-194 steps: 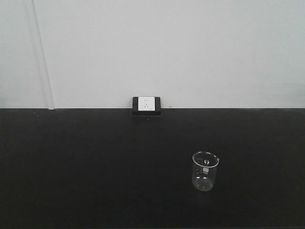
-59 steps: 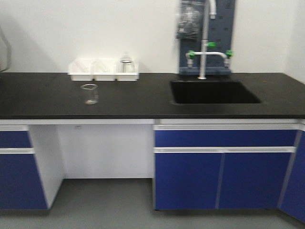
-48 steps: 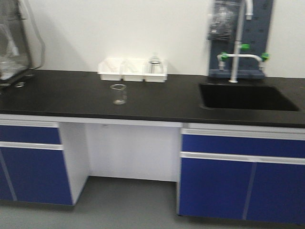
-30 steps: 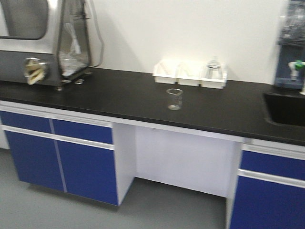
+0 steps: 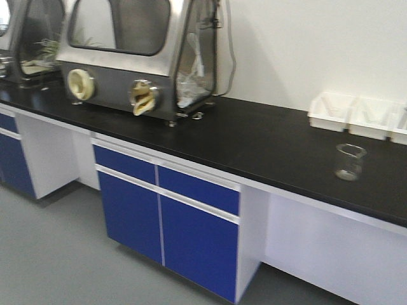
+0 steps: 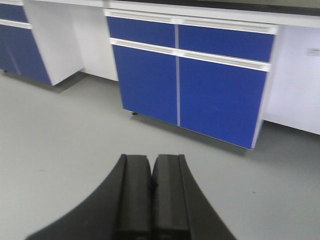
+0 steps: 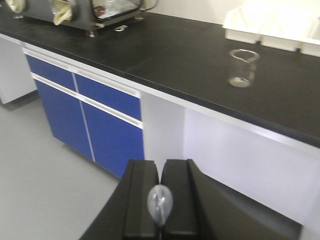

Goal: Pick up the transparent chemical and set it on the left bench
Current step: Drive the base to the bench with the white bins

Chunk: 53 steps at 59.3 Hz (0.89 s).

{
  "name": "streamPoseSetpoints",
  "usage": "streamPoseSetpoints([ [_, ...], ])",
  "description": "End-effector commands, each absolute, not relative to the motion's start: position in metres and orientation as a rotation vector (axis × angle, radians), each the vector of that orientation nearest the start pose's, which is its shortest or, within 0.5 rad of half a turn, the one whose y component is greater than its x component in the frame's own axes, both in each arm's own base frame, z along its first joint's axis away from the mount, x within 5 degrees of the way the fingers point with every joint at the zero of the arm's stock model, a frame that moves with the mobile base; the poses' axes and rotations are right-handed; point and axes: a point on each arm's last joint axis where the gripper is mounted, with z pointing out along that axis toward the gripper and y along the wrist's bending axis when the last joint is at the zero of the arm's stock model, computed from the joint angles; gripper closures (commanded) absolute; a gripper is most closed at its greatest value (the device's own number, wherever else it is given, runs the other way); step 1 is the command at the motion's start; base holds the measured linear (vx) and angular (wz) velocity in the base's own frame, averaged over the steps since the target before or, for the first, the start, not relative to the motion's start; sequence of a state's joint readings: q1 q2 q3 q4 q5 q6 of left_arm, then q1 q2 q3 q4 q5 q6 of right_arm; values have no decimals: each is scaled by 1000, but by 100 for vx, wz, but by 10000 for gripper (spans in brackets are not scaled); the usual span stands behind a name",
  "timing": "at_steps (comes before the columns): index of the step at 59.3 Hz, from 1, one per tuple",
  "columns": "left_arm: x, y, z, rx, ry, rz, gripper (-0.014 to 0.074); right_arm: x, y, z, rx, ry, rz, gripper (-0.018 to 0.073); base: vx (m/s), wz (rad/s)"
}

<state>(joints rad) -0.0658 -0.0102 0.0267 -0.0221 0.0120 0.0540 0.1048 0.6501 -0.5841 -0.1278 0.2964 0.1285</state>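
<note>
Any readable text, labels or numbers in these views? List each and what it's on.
No text is legible in any view.
Beaker: any printed markings are too blurred to read.
Small tag on a white panel: too small to read.
Glove box, cabinet doors, white bins: no text visible.

The left tool points forward and down, its two black jaws pressed together. The right tool is likewise closed, aimed ahead.
</note>
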Motion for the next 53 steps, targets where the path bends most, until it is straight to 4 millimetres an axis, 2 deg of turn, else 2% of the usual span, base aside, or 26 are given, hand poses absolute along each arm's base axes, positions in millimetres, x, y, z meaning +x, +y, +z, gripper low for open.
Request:
streamPoseSetpoints([
  [1, 55, -4, 206, 64, 1429, -35, 600, 137, 11, 346, -68, 1727, 46, 562, 38, 46],
  [27, 55, -4, 206, 64, 1429, -35, 600, 137, 11, 346, -68, 1727, 46, 562, 45, 26],
  [39, 55, -4, 206, 64, 1429, -35, 600, 137, 11, 346, -68, 1727, 46, 562, 51, -18],
  [53, 55, -4, 206, 64, 1429, -35, 600, 137, 11, 346, -68, 1727, 46, 562, 49, -50],
])
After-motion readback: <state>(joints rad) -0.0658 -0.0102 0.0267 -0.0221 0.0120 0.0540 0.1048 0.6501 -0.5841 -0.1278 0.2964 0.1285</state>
